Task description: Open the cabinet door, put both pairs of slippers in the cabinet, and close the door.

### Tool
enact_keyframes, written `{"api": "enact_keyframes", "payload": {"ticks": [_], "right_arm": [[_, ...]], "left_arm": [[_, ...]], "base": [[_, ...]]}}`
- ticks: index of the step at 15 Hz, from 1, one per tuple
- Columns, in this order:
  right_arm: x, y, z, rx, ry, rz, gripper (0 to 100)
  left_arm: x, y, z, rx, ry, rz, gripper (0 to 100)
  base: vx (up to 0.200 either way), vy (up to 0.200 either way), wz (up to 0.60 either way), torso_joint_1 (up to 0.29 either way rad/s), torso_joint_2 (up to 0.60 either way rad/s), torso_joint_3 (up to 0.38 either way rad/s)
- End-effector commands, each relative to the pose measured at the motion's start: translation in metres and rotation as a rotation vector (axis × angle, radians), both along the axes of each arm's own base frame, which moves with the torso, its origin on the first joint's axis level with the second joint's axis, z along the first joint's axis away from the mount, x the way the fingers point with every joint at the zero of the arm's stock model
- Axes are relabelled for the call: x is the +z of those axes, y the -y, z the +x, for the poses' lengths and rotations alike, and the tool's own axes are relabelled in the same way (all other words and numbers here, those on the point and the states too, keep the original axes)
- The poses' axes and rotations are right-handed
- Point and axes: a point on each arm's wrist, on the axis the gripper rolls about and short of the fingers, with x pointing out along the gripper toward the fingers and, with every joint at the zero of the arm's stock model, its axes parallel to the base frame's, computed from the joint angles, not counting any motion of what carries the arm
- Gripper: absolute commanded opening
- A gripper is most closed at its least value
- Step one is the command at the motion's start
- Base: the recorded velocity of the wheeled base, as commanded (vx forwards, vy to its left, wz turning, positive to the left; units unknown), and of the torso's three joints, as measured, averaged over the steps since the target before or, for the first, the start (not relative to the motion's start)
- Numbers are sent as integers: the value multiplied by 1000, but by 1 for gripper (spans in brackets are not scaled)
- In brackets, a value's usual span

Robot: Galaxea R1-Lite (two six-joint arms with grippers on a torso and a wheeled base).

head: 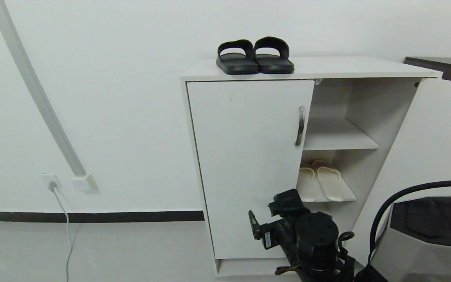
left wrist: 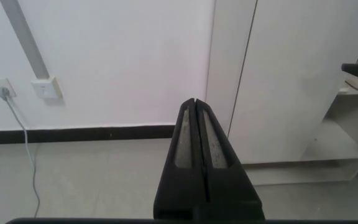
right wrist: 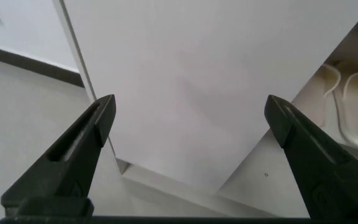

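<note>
While its right door stands open, the white wooden cabinet holds cream foam slippers; black rubber slippers sit on top. Right gripper gapes empty; left gripper is closed, empty.

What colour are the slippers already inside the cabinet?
The slippers are cream-white, clearest in the head view.

Head and both wrist cameras face the cabinet.
</note>
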Motion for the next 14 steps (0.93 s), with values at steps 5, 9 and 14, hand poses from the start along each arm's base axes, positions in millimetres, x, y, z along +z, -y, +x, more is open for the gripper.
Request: {"api": "enact_keyframes", "payload": {"ticks": [5, 9, 14], "right_arm": [[5, 0, 1, 0, 58, 11, 100], [5, 0, 1, 0, 62, 12, 100], [4, 0, 1, 0, 59, 8, 100]], "left_arm": [[0, 0, 0, 0, -1, 0, 0], [0, 0, 0, 0, -3, 1, 0], [0, 0, 0, 0, -1, 0, 0]], "base": [[0, 0, 0, 1, 4, 37], [0, 0, 0, 27, -242, -217], [0, 0, 0, 81, -434, -343]]}}
